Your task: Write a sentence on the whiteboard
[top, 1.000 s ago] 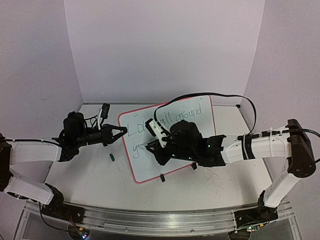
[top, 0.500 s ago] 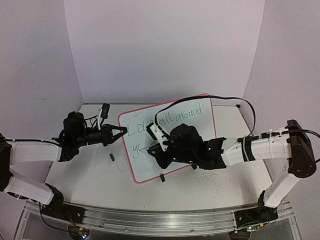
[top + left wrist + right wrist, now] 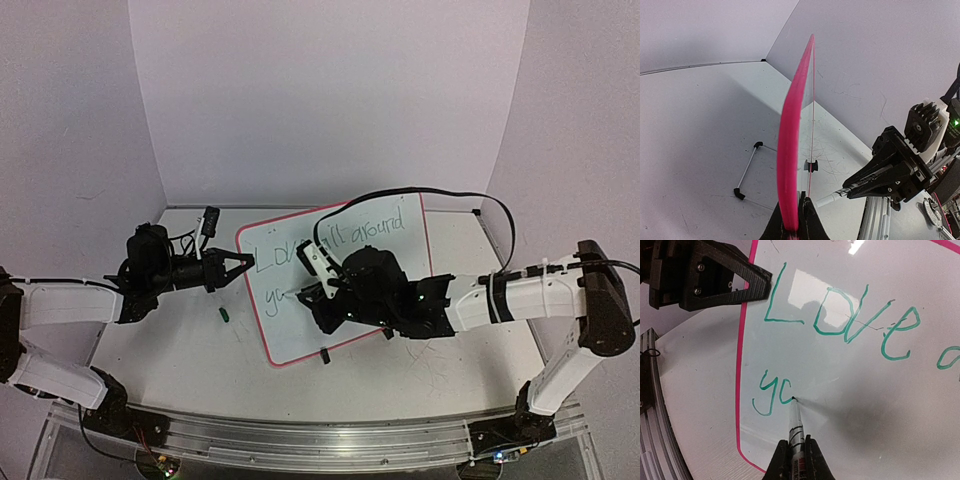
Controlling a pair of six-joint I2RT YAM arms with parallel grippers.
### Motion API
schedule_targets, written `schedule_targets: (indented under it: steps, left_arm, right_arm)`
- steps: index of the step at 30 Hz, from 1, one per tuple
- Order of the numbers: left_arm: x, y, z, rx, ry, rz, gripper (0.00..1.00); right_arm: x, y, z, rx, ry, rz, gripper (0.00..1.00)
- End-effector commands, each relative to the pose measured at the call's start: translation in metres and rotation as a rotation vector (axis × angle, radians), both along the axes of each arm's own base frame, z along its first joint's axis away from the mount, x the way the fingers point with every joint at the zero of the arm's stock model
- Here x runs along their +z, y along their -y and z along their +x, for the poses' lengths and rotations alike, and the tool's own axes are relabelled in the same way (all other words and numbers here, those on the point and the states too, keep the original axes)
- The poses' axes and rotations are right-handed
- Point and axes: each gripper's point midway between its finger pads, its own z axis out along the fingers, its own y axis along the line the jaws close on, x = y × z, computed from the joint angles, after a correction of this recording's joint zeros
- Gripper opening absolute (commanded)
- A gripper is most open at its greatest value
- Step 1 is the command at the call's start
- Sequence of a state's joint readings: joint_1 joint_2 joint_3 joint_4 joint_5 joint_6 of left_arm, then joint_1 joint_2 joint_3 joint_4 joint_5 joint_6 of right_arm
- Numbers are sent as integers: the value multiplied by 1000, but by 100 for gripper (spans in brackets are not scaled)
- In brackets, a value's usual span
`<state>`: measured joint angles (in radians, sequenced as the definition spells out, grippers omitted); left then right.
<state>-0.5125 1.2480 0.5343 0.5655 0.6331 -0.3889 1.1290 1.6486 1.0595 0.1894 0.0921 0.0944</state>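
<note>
Green ink shows the work part-done: the sentence [image 3: 840,320] has "Love all around" on its upper line and only "yo" below, the o not closed, with the marker [image 3: 796,432] tip touching the gloss at the end of that stroke. The right gripper [image 3: 795,452] is clenched on the marker's barrel, and the left gripper [image 3: 794,222] pinches the pink rim of the whiteboard [image 3: 855,390], which sits skewed across the middle of the table [image 3: 150,345] between the two arms. Held at one edge alone, the board can likely pivot or flex if the tip presses hard, warping the letters. Too light a touch would break the line. The slim barrel may twist in the fingers, and the right arm hanging low over the board could smear wet ink
</note>
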Motion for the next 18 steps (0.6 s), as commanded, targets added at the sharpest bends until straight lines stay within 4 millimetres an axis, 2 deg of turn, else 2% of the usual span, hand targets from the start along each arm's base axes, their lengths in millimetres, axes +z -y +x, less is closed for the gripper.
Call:
schedule_targets:
  steps: [1, 18]
  left_arm:
    - [-26, -7, 4, 37, -8, 107, 0]
    - [-26, -7, 3, 35, -7, 107, 0]
  right_arm:
    - [22, 8, 15, -79, 47, 54, 0]
    - [31, -1, 15, -53, 53, 84, 0]
